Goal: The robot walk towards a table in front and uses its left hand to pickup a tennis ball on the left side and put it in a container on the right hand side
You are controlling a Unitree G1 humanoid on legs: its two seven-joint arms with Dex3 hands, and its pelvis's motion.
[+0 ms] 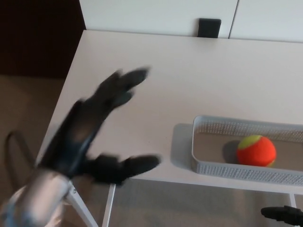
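Observation:
An orange and yellow-green tennis ball (pixel 256 150) lies inside a grey perforated container (pixel 213 163) at the right of the white table (pixel 189 71). My left hand (pixel 97 130) hovers blurred over the table's left front part, open, with the thumb spread toward the container and nothing in it. It is well left of the container and apart from the ball. Only a black tip of my right hand (pixel 283 214) shows at the bottom right, below the table's edge.
A small black object (pixel 209 27) sits at the table's far edge against a white wall or cabinet. Dark floor and a beige floor lie left of the table. White table legs (pixel 110 203) show under the front edge.

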